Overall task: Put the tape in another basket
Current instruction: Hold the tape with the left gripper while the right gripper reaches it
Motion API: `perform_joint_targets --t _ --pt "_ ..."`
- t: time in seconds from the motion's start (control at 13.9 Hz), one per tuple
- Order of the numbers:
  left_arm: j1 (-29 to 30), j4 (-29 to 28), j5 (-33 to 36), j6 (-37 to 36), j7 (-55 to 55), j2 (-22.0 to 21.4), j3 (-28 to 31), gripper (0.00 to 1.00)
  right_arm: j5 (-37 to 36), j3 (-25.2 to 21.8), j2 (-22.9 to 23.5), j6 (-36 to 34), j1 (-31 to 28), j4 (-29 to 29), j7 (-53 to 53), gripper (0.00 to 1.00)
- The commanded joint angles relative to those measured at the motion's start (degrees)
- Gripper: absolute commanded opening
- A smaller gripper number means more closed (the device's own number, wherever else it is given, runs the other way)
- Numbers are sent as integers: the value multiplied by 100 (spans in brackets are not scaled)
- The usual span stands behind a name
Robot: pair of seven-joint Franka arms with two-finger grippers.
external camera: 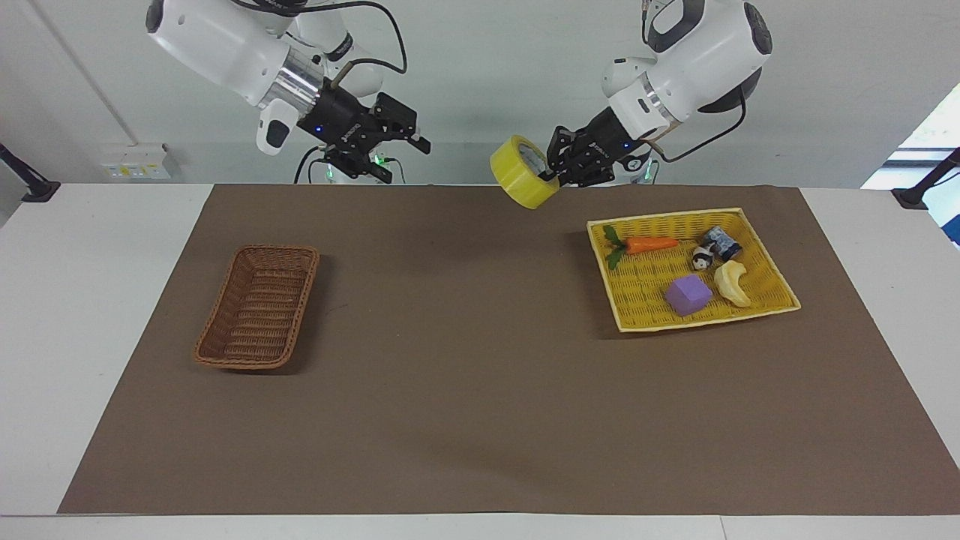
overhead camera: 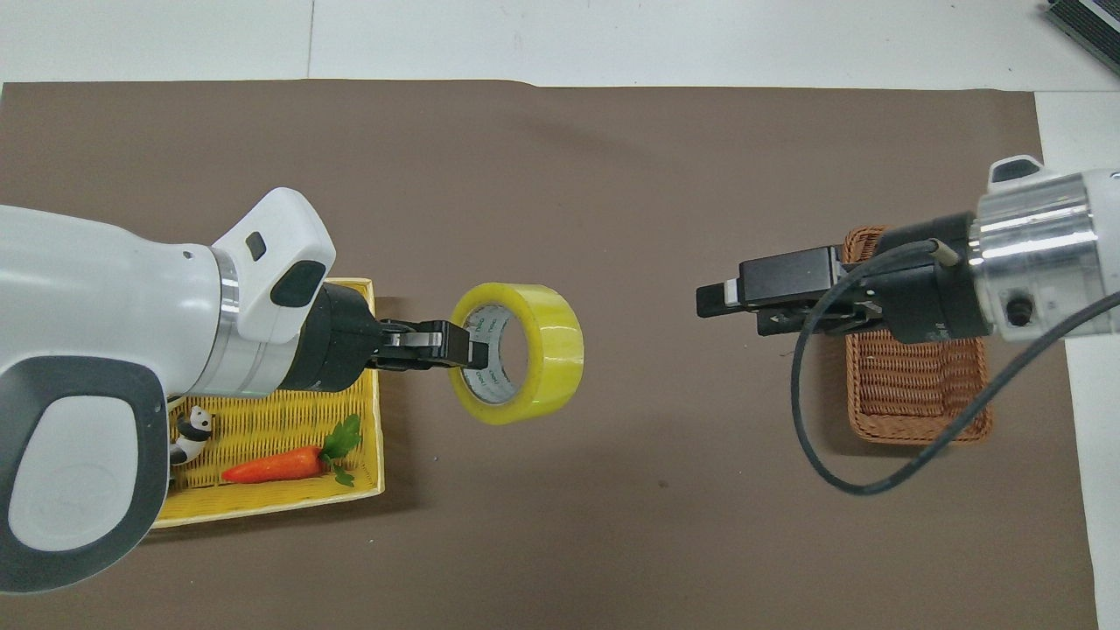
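Note:
The tape (external camera: pixel 520 182) (overhead camera: pixel 535 352), a yellow roll with a grey-white core, hangs in the air over the brown mat, beside the yellow tray. My left gripper (external camera: pixel 553 176) (overhead camera: pixel 472 343) is shut on the roll's wall, with one finger inside the core. My right gripper (external camera: pixel 405 161) (overhead camera: pixel 719 306) is open and holds nothing. It is turned sideways, points at the tape, and hangs over the mat between the basket and the roll. The dark-brown wicker basket (external camera: pixel 257 307) (overhead camera: pixel 919 389) stands empty toward the right arm's end, partly covered by the right wrist in the overhead view.
A flat yellow woven tray (external camera: pixel 675 216) (overhead camera: pixel 262 512) at the left arm's end holds a carrot (external camera: pixel 651 244), a purple cube (external camera: pixel 688 294), a banana (external camera: pixel 731 283), a panda toy (external camera: pixel 702 260) and a small dark can (external camera: pixel 724 242). A brown mat (external camera: pixel 465 375) covers the table.

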Motion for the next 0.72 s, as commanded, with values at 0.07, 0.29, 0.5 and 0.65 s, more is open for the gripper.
perform_joint_targets --t 0.07,0.29,0.5,0.65 --pt "-144 -142 -150 -22 70 -210 68 0 149 -3 -118 853 644 -161 558 100" --pt "-328 -142 -115 4 8 -202 59 0 88 -3 -136 1320 1023 -222 770 100" --pt "-338 -160 -106 83 -1 -193 50 0 -209 -3 -223 1365 1164 -344 474 100" --pt "-338 -151 -124 188 -1 -184 33 0 -405 -3 -372 1303 1121 -634 -10 100"
